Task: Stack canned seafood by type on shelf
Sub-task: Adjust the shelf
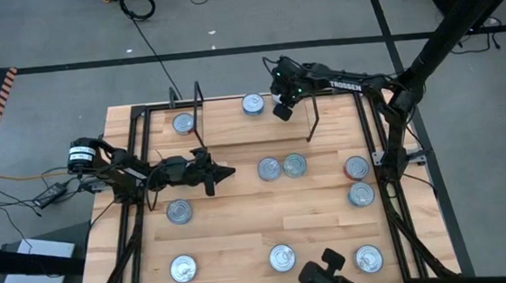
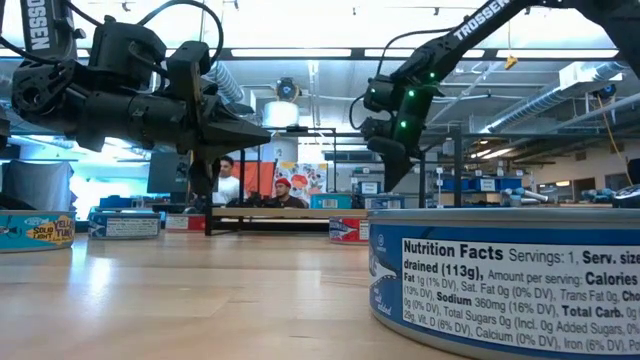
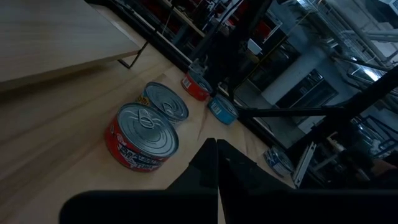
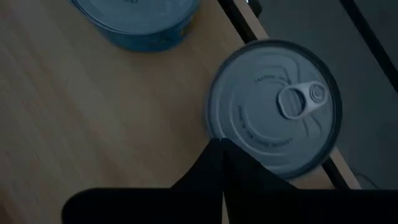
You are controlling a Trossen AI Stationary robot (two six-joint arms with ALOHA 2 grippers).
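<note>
Canned seafood: flat round tins, silver pull-tab lids, red or blue side labels; two on the shelf (image 1: 233, 120), namely one tin (image 1: 184, 123) and another (image 1: 253, 103), the rest scattered over the surface (image 1: 242, 228), including a red-labelled tin (image 3: 143, 137). Right hand (image 1: 282, 110) above the shelf beside the second tin, fingers pressed together, empty. Left hand (image 1: 226, 172) mid-surface, fingers pressed together, empty

Near tin (image 2: 505, 278), side label: "Nutrition Facts", "Servings: 1", "drained (113g)", "Sodium 360mg (16% DV)", "Calories", "Total Sugars 0g".
Right arm link (image 1: 344, 85), above the right gripper's reach: "TROSSEN".
Same arm (image 2: 478, 22), low view: "TROSSEN".
Far-left tin (image 2: 35, 230), below the left gripper: "SOLID LIGHT".
Remaining tin labels: not legible.
</note>
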